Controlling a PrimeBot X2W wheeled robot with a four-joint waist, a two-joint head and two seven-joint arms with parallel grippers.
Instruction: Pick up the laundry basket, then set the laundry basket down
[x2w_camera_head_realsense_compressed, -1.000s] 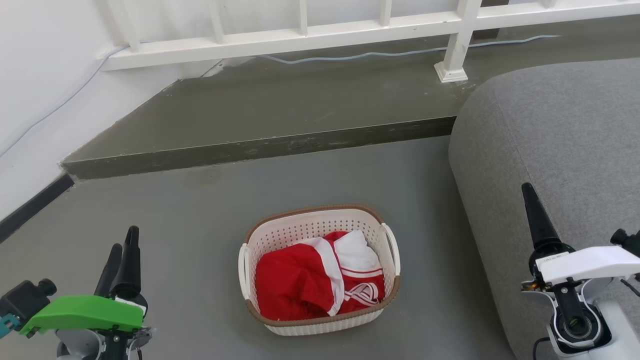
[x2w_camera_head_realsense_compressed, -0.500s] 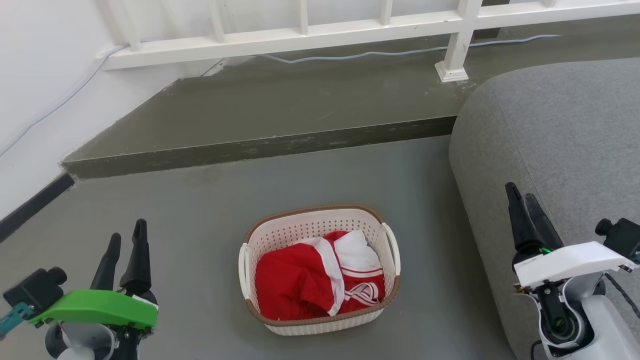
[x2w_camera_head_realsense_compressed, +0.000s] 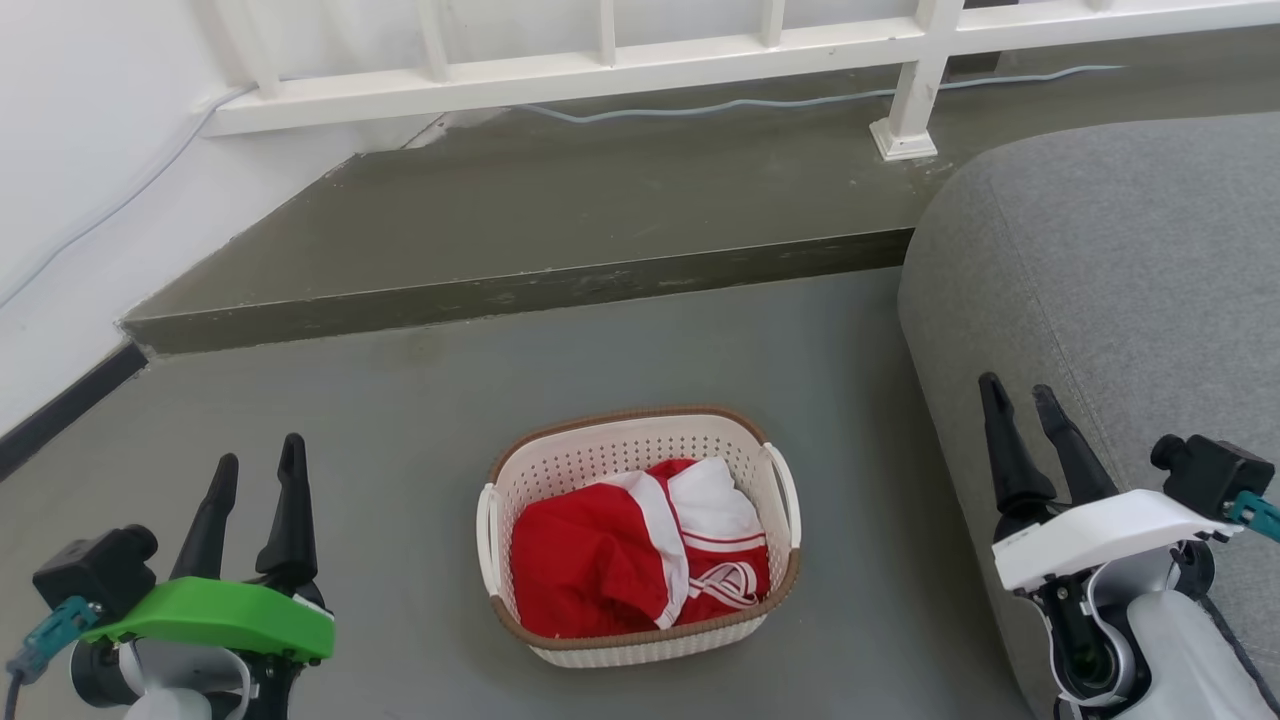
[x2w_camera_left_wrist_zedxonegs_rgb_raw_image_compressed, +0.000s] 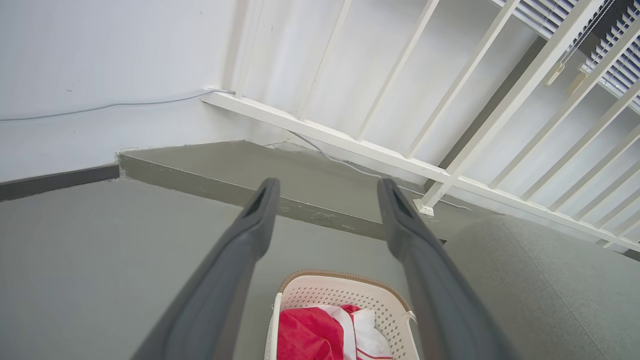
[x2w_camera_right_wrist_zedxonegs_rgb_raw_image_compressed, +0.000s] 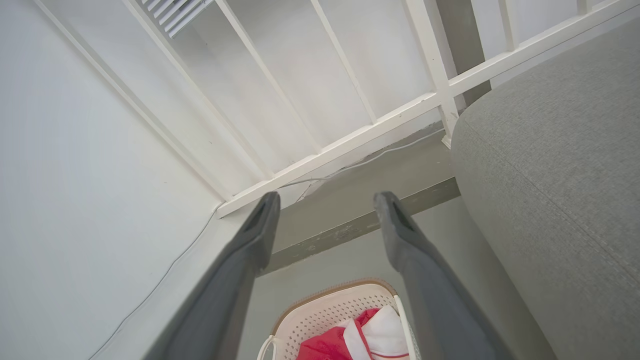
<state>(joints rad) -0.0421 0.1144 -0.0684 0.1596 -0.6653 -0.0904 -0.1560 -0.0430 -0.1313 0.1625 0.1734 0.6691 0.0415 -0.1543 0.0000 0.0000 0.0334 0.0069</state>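
This looks like a room in a home: a soft grey sofa (x2w_camera_head_realsense_compressed: 1100, 260), a laundry basket (x2w_camera_head_realsense_compressed: 600, 465) holding red and white clothes (x2w_camera_head_realsense_compressed: 590, 570) on the floor (x2w_camera_head_realsense_compressed: 400, 420), and a white railing (x2w_camera_head_realsense_compressed: 560, 75) behind.

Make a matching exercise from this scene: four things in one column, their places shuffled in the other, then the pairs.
1. laundry basket
2. red and white garment
3. grey sofa
4. left gripper

A. lying inside the basket
B. lower left of the head view, fingers apart
C. right side of the head view
D. on the floor, middle of the head view

Pairs: 1-D, 2-A, 3-C, 4-B
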